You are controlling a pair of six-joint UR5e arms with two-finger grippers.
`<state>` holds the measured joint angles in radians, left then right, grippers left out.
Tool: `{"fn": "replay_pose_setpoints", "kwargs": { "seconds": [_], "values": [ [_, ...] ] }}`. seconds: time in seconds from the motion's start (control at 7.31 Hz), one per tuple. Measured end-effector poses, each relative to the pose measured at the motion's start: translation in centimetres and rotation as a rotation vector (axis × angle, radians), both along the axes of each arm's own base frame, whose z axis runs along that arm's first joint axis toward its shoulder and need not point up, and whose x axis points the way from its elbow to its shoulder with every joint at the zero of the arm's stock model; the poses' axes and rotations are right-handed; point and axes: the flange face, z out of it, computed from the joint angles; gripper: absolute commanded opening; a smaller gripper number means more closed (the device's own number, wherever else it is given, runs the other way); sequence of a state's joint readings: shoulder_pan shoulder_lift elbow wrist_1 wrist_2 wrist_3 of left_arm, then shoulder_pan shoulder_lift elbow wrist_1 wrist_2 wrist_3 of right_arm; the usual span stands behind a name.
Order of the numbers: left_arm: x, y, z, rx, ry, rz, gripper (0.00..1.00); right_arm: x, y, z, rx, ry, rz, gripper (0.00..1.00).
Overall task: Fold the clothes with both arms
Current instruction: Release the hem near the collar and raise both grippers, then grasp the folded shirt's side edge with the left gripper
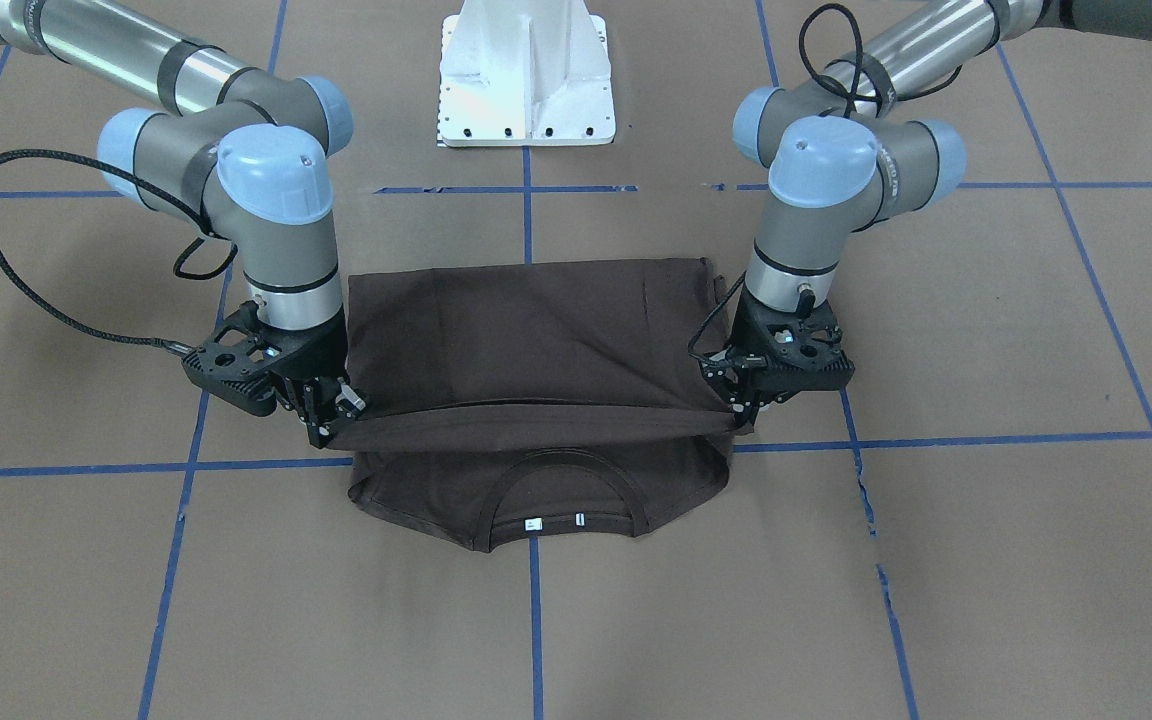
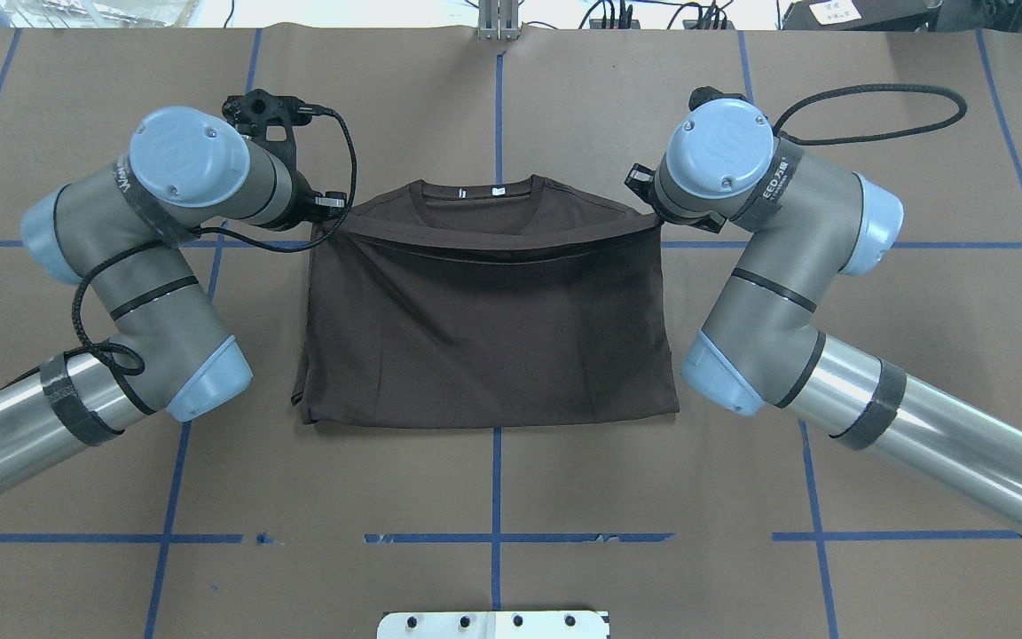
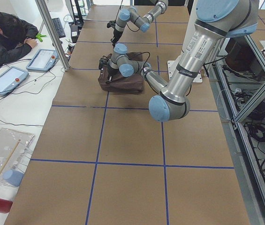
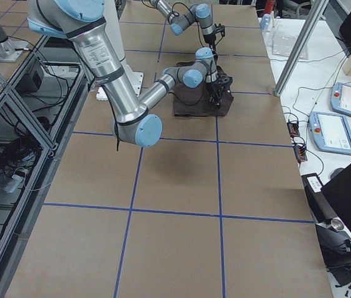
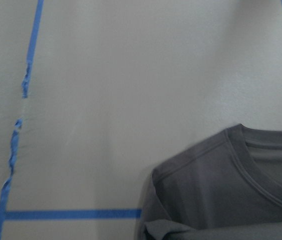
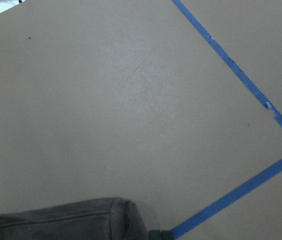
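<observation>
T-shirt [image 1: 526,330] | left hand [image 1: 742,408], right hand [image 1: 328,420] clamp hem [image 1: 536,412] (collar [image 1: 561,505] showing)

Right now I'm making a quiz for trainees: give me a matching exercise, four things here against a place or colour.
Things:
1. left pincer
2. right pincer
3. tags
4. shirt

Places and colours:
A. dark brown
B. white
C. grips the lifted shirt edge, front view's right
D. grips the lifted shirt edge, front view's left

Pairs: 1-C, 2-D, 3-B, 4-A
</observation>
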<state>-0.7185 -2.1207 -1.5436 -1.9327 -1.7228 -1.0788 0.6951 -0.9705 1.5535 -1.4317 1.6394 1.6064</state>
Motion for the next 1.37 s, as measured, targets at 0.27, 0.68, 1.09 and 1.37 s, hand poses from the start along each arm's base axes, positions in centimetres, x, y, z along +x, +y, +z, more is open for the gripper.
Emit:
{"fn": "replay_pose_setpoints", "kwargs": {
  "seconds": [0.27, 0.68, 1.09, 1.37],
  "values": [
    [0.8, -0.7, 1.5, 0.001, -0.004, 0.002, 0.99, -0.9, -0.8, 1.8, -0.007, 0.014, -0.002, 0.99],
    [-0.3, 0.1, 1.0, 0.109, -0.034, 0.085, 1.00, -0.5, -0.7, 0.9, 0.064, 0.032, -0.091, 1.00],
    [-5.1, 6.4, 3.2, 0.148, -0.004, 0.156, 1.00, 1.5, 0.5, -1.5, 0.133, -0.003, -0.159, 1.00],
    [-6.4, 11.9, 6.4, 0.149, 0.043, 0.201, 0.86, 1.8, 0.7, -1.6, 0.138, -0.006, -0.161, 1.00]
  ]
}}
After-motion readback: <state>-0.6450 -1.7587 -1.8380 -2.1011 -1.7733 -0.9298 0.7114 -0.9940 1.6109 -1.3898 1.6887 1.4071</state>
